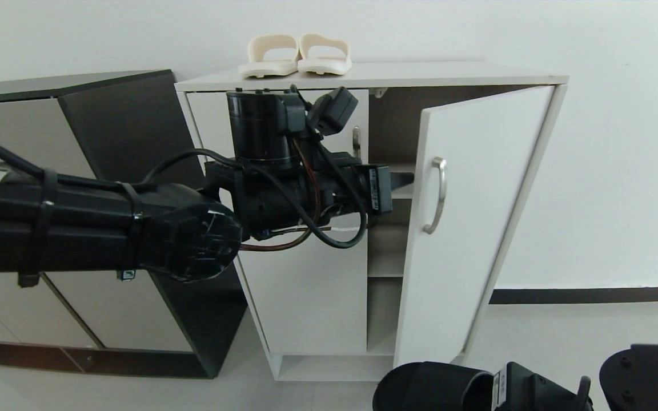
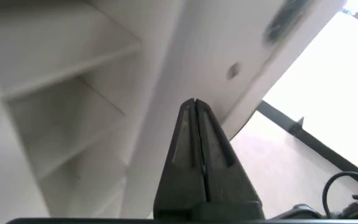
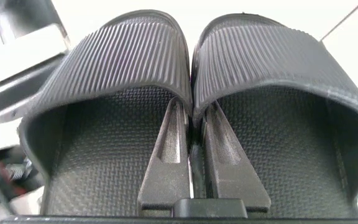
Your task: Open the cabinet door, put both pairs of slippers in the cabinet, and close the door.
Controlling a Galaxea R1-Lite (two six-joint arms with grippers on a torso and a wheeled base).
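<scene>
The white cabinet stands against the wall. Its right door is swung out toward me and its left door is shut. The gap shows pale shelves, partly hidden by the door and my left arm. A dark cabinet sits just beside it on the left, cut off by the picture's edge.

The black slippers are low in front of the cabinet, cropped at the bottom edge. My right claw is clenched on them, one finger inside each slipper, pinching their touching inner walls together. The beige slippers lie side by side on the cabinet's top, toward its left end.

My left claw is clenched on nothing, fingers pressed flat together, its tip at the opening beside the door's inner face. A white label on my right wrist carries print too small to read.
</scene>
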